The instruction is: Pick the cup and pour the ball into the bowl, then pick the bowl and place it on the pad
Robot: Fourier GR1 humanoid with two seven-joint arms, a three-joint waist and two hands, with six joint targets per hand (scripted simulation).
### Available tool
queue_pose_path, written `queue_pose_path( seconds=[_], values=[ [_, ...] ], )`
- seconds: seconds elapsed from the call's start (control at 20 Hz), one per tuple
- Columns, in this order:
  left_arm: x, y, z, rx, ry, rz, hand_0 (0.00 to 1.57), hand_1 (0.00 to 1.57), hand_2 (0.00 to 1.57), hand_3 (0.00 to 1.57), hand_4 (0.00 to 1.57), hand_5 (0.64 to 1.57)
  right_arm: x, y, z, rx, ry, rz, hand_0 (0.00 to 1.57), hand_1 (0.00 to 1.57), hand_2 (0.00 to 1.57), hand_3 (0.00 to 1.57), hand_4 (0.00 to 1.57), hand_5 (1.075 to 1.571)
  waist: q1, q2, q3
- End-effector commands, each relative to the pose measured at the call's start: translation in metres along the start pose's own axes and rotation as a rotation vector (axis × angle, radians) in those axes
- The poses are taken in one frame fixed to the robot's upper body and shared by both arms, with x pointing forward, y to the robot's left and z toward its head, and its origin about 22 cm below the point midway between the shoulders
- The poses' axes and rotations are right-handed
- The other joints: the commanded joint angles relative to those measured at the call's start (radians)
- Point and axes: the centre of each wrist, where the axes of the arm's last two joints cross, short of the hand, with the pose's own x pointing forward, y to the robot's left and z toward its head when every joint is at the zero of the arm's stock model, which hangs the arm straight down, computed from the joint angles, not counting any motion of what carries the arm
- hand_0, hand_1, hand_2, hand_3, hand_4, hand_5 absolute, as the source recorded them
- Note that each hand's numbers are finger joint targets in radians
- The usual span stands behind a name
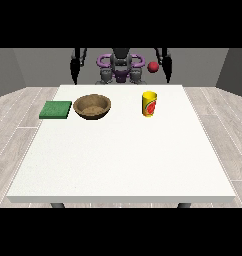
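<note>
Right of frame centre, the yellow cylindrical cup (149, 104), probably light, rigid and best held mid-wall, stands apart from the brown wooden bowl (92, 106) and green square pad (56, 109); beyond, a red ball (153, 66) hovers, and hand finger states are indiscernible.

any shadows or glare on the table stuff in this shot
Front view: flat, even light, no glare on the table; the bowl shows a dark shaded inside wall and a faint shadow at its base, the cup only a slight one; the pad casts almost none.
</note>
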Motion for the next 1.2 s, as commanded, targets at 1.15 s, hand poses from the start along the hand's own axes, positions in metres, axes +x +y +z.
queue_pose_path(
  seconds=[1.15],
  values=[
    [0.056,0.003,-0.033,-0.055,-0.448,0.103,0.00,0.00,0.00,0.00,0.00,1.335,0.036,0.008,-0.028,0.038,-0.315,-0.142,0.00,0.00,0.00,0.00,0.00,1.566,-0.027,0.099,-0.0192]
  ],
)
